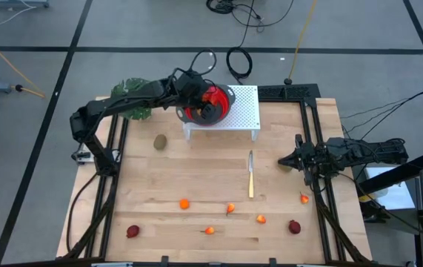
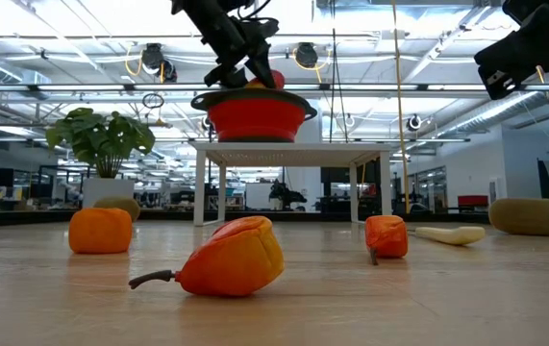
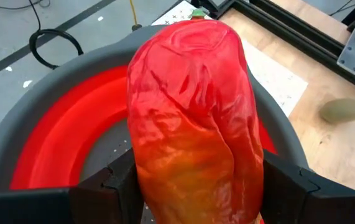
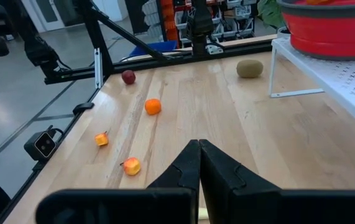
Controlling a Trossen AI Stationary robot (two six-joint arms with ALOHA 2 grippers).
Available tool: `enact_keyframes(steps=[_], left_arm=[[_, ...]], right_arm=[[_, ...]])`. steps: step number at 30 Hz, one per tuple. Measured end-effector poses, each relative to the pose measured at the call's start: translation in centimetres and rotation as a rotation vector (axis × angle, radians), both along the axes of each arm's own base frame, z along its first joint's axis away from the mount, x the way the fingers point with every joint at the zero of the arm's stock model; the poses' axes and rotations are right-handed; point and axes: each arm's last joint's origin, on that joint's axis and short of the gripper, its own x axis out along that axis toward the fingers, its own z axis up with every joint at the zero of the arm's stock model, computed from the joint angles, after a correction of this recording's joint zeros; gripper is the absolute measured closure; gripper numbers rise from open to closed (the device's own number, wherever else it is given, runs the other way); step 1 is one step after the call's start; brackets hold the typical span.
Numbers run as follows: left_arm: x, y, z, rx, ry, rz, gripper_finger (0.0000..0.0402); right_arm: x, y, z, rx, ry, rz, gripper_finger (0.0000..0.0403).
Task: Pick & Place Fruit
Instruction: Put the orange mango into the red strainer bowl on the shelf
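My left gripper [image 1: 210, 104] is over the red bowl [image 3: 59, 143] with the grey rim and holds the larger red-yellow oblong fruit [image 3: 193, 106]. The bowl stands on a white perforated stand [image 1: 244, 111] at the table's far side. My right gripper [image 4: 199, 163] waits shut and empty at the table's right edge. A brown oval fruit [image 1: 160, 142] lies on the wood left of the stand. Several tiny orange fruits [image 1: 184, 203] and two dark-red ones [image 1: 132, 231] lie near the front edge. My left gripper pinches the oblong fruit between its two fingers [image 3: 118, 183], on opposite sides of its yellow-orange end [image 3: 183, 186]. The fingers slant down from the table's left. The fruit's red end sticks out beyond them over the bowl's inside. Whether it touches the bowl does not show.
A slim knife [image 1: 251, 174] lies on the wood in front of the stand. A leafy green plant [image 1: 133, 100] stands at the far left corner under the left arm. Black frame rails [image 1: 311, 111] run along the table's left and right sides.
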Motion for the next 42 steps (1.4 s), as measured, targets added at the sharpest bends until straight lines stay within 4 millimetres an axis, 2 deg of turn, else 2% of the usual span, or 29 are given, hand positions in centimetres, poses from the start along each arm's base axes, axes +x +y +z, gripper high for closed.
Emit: enact_keyframes(steps=[4,9,24,37,42], left_arm=[[0.1,-0.2,-0.1,-0.001,0.004,-0.007,0.0172],[0.8,-0.5,-1.1,-0.018,0.044,-0.020,0.0172],[1.5,-0.1,-2.9,-0.061,0.097,-0.029,0.0172],[1.6,-0.1,-3.0,-0.062,0.099,-0.058,0.0170],[1.6,-0.2,-3.0,-0.059,0.101,-0.072,0.0149]], right_arm=[[0.0,0.0,0.0,0.000,0.000,0.000,0.0403],[0.0,0.0,0.0,0.000,0.000,0.000,0.0403],[0.0,0.0,0.0,0.000,0.000,0.002,0.0403],[0.0,0.0,0.0,0.000,0.000,0.002,0.0403],[0.0,0.0,0.0,0.000,0.000,0.002,0.0403]])
